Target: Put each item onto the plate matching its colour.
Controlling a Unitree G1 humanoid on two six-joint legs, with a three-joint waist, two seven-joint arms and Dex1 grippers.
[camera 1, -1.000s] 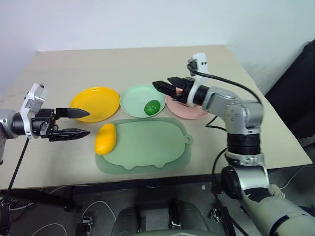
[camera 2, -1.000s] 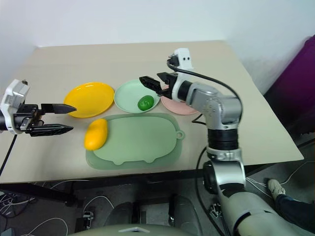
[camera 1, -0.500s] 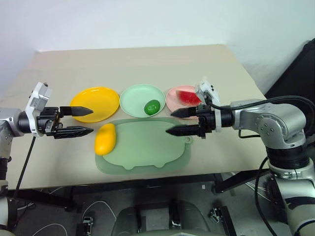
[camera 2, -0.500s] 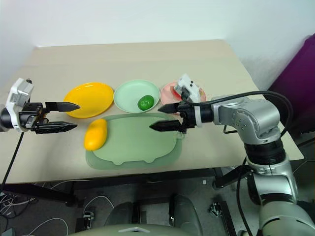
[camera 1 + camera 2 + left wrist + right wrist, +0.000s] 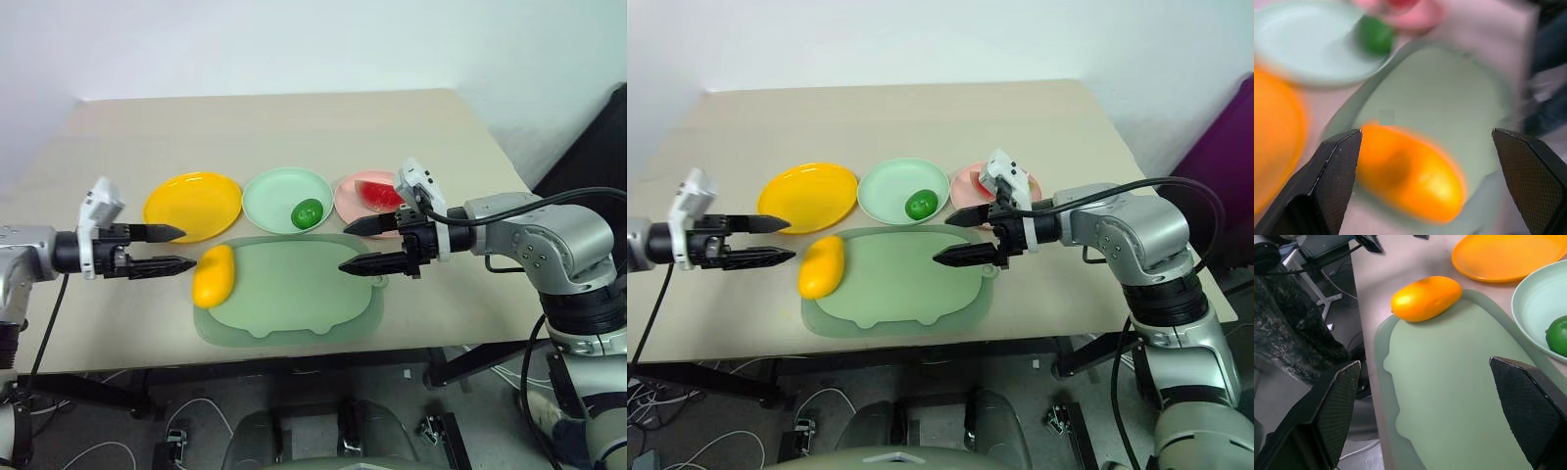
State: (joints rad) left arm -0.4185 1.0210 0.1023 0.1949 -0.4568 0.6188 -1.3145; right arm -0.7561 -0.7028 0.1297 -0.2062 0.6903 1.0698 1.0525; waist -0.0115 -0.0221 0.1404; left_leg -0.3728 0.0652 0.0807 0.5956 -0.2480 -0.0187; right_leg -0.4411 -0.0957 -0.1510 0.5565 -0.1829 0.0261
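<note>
glossy yellow-orange oblong mango (image 5: 213, 275) on the left edge of the pale green mat (image 5: 294, 294), left gripper (image 5: 181, 249) wide open and empty just beside it, right gripper (image 5: 358, 246) wide open, empty, over the mat's right side

Head stereo pair – high, looking forward and down over the whole table (image 5: 294, 117); plates mid-frame, arms entering from both sides. Both wrist views sit close and low, each facing the green mat (image 5: 1449, 396) and the mango (image 5: 1410, 171) – their shared ground.
</note>
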